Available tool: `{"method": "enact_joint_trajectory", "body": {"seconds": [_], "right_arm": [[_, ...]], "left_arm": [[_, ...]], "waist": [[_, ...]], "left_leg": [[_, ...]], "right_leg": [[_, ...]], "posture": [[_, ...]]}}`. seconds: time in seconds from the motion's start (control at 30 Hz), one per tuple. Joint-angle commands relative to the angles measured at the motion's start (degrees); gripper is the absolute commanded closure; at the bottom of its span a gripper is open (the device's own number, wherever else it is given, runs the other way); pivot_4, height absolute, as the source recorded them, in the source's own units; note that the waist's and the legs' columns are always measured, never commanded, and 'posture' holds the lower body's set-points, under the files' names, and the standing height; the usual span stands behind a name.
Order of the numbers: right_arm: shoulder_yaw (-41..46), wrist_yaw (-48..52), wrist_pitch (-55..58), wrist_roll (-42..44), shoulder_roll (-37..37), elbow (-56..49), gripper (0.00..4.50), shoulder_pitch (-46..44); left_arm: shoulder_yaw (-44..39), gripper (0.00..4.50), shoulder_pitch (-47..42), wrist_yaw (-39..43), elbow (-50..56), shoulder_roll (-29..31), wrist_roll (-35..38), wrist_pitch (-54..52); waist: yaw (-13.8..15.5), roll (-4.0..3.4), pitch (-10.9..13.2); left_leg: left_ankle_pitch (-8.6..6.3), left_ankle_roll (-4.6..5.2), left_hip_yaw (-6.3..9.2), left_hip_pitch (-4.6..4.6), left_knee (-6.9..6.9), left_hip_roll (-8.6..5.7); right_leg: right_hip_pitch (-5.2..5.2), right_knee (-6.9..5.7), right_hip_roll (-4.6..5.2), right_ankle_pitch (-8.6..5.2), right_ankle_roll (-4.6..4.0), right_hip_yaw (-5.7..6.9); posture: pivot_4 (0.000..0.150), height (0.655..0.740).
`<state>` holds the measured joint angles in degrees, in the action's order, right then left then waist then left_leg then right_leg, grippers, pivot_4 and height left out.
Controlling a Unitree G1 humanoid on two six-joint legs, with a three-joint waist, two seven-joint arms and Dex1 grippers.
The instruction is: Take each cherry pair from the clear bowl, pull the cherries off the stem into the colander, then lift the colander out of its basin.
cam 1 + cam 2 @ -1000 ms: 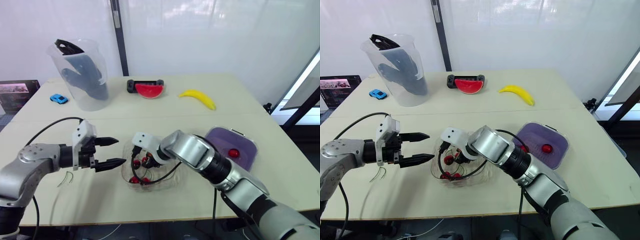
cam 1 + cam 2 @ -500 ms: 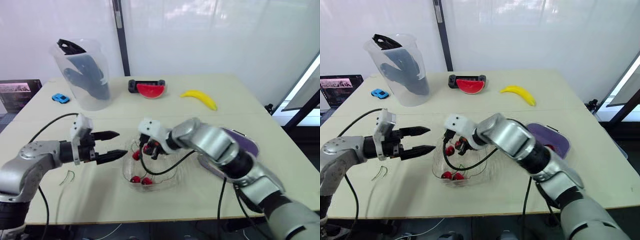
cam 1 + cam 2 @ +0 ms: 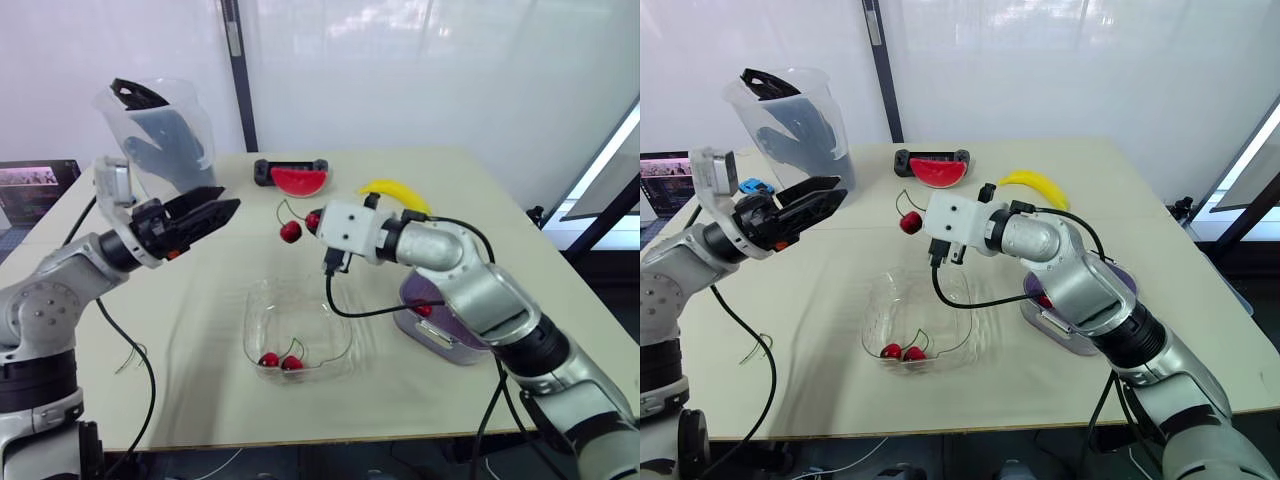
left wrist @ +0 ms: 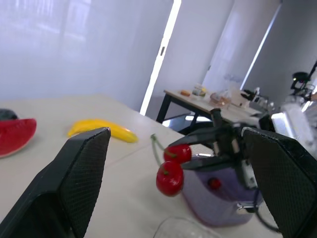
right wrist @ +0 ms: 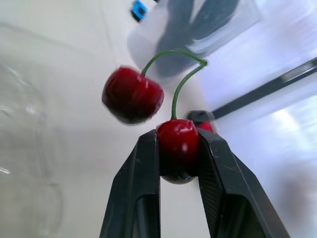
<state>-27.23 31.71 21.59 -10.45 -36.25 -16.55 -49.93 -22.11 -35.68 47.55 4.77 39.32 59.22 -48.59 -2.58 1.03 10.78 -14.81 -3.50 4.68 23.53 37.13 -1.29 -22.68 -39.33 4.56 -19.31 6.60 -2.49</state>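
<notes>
My right gripper point(image 3: 314, 220) is shut on one cherry point(image 5: 178, 148) of a cherry pair, held in the air above the far side of the clear bowl point(image 3: 255, 300). The pair's other cherry point(image 3: 291, 232) dangles from the green stem. My left gripper point(image 3: 228, 208) hangs open in the air to the left, fingers pointing at the pair point(image 4: 171, 173), a short gap away. One more cherry pair point(image 3: 280, 360) lies in the bowl. The purple colander point(image 3: 445, 335) sits in its basin at the right, partly behind my right arm, with a cherry point(image 3: 424, 310) in it.
A clear pitcher point(image 3: 165, 145) holding black gloves stands at the back left, with a blue toy car point(image 3: 752, 187) beside it. A watermelon slice point(image 3: 298, 178) and a banana point(image 3: 395, 192) lie at the back. Bare green stems point(image 3: 130, 355) lie on the table at the left.
My right gripper has lifted a cherry pair out of the bowl, up and away from me. My left gripper has risen from beside the bowl and swung to point at the pair.
</notes>
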Motion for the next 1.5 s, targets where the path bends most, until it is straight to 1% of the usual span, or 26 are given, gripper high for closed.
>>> {"method": "enact_joint_trajectory", "body": {"seconds": [0.03, 0.13, 0.2, 0.27, 0.4, 0.6, 0.7, 0.77, 1.0, 1.2, 1.27, 1.3, 1.37, 1.4, 1.5], "right_arm": [[-1.0, -6.1, -9.8, -11.8, -1.0, -1.5, 3.62, 1.7], [0.2, -8.0, -12.8, -16.2, -0.2, -3.6, 3.62, 4.6], [0.3, -9.4, -14.6, -20.8, 0.1, -5.0, 3.62, 6.2], [0.3, -10.1, -15.9, -23.7, 0.8, -5.8, 3.62, 7.6], [1.8, -9.8, -18.0, -26.4, 2.3, -5.3, 3.62, 8.4], [2.9, -8.5, -20.8, -27.3, 4.3, -4.5, 3.62, 8.9], [3.5, -8.0, -21.9, -28.0, 4.7, -4.0, 3.67, 9.0], [3.9, -7.8, -22.4, -28.3, 5.0, -3.8, 3.67, 9.1], [4.9, -6.6, -23.3, -28.7, 6.2, -3.6, 3.67, 9.9], [5.6, -5.5, -24.3, -29.3, 6.4, -3.7, 3.67, 10.3], [5.7, -5.2, -24.4, -29.4, 6.5, -3.7, 3.67, 10.6], [5.8, -5.1, -24.5, -29.4, 6.5, -3.8, 3.67, 10.6], [6.0, -4.9, -24.4, -29.5, 6.6, -3.9, 3.67, 10.7], [6.2, -4.9, -24.5, -29.6, 6.7, -3.9, 3.67, 10.7], [6.6, -5.0, -24.9, -30.0, 6.8, -3.9, 3.67, 10.5]], "left_arm": [[2.0, 0.00, -3.8, 0.1, 0.1, 0.5, 0.3, -1.1], [5.2, 0.00, -5.9, 1.8, 0.0, 1.2, -2.1, -0.5], [8.4, 0.00, -6.9, 3.2, 0.0, 1.7, -5.2, 0.8], [10.6, 0.00, -8.6, 2.7, -0.4, 1.1, -7.7, 2.0], [13.2, 0.00, -9.9, 4.3, 0.1, 0.1, -9.5, 2.7], [14.2, 0.00, -11.0, 3.8, -0.4, -2.1, -10.9, 2.8], [13.6, 0.77, -10.7, 3.1, -1.0, -2.6, -12.0, 3.1], [13.4, 1.74, -10.4, 3.6, -0.6, -2.6, -11.9, 2.9], [12.8, 1.74, -10.6, 3.9, -0.1, -3.2, -10.2, 1.3], [13.6, 1.74, -10.3, 4.8, -0.3, -2.9, -11.2, 1.8], [13.3, 2.71, -10.3, 5.0, -0.4, -2.9, -10.8, 1.5], [13.4, 3.05, -10.2, 5.2, -0.4, -2.9, -10.8, 1.5], [13.7, 4.27, -10.0, 5.5, -0.5, -2.6, -11.1, 1.4], [13.9, 4.40, -9.9, 5.5, -0.6, -2.4, -11.5, 1.3], [14.6, 4.40, -10.1, 5.3, -1.5, -1.9, -13.0, 1.3]], "waist": [[0.1, 0.01, 0.0], [0.1, 0.02, 0.0], [0.0, 0.01, 0.0], [0.0, 0.01, 0.0], [0.0, 0.02, 0.0], [0.0, 0.02, 0.0], [0.0, 0.02, 0.0], [0.0, 0.02, 0.0], [0.0, 0.02, 0.0], [0.0, 0.02, 0.0], [0.0, 0.02, 0.0], [0.0, 0.02, 0.0], [0.0, 0.02, 0.0], [0.0, 0.02, 0.0], [0.0, 0.02, 0.0]], "left_leg": [[0.02, -0.03, 0.01, 0.00, 0.01, -0.04], [0.05, -0.08, 0.01, 0.00, 0.03, -0.11], [0.10, -0.17, 0.01, 0.00, 0.01, -0.12], [0.15, -0.26, 0.01, 0.00, -0.01, -0.13], [0.17, -0.30, 0.00, 0.00, -0.01, -0.13], [0.18, -0.30, 0.02, 0.00, 0.01, -0.12], [0.18, -0.30, 0.02, 0.00, 0.02, -0.12], [0.18, -0.30, 0.02, 0.00, 0.02, -0.13], [0.18, -0.31, 0.03, 0.00, 0.03, -0.12], [0.18, -0.31, 0.03, 0.00, 0.03, -0.12], [0.18, -0.32, 0.03, 0.00, 0.04, -0.12], [0.18, -0.32, 0.03, 0.00, 0.04, -0.12], [0.18, -0.32, 0.03, 0.00, 0.04, -0.12], [0.18, -0.32, 0.03, 0.00, 0.04, -0.12], [0.18, -0.32, 0.03, 0.00, 0.04, -0.13]], "right_leg": [[0.01, 0.00, -0.01, 0.00, 0.00, 0.00], [0.04, 0.01, -0.02, 0.00, 0.00, 0.00], [0.03, 0.00, -0.03, 0.00, 0.00, 0.00], [0.02, 0.00, -0.05, 0.00, 0.00, 0.00], [0.03, 0.00, -0.08, 0.00, 0.00, -0.01], [0.05, 0.00, -0.08, 0.00, 0.00, 0.00], [0.06, 0.00, -0.08, 0.00, 0.00, -0.01], [0.06, 0.00, -0.08, 0.00, 0.00, 0.00], [0.07, 0.00, -0.07, 0.00, 0.00, 0.00], [0.07, 0.00, -0.08, 0.00, 0.00, 0.00], [0.07, 0.00, -0.08, 0.00, 0.00, 0.00], [0.08, 0.00, -0.07, 0.00, 0.00, 0.00], [0.08, 0.00, -0.08, 0.00, 0.00, 0.00], [0.08, 0.00, -0.08, 0.00, 0.00, 0.00], [0.07, -0.01, -0.08, 0.00, 0.00, 0.00]], "posture": [[0.150, 0.7400], [0.150, 0.7400], [0.150, 0.7400], [0.150, 0.7400], [0.150, 0.7400], [0.150, 0.7400], [0.150, 0.7400], [0.150, 0.7400], [0.150, 0.7400], [0.150, 0.7400], [0.150, 0.7400], [0.150, 0.7400], [0.150, 0.7400], [0.150, 0.7400], [0.150, 0.7400]]}}
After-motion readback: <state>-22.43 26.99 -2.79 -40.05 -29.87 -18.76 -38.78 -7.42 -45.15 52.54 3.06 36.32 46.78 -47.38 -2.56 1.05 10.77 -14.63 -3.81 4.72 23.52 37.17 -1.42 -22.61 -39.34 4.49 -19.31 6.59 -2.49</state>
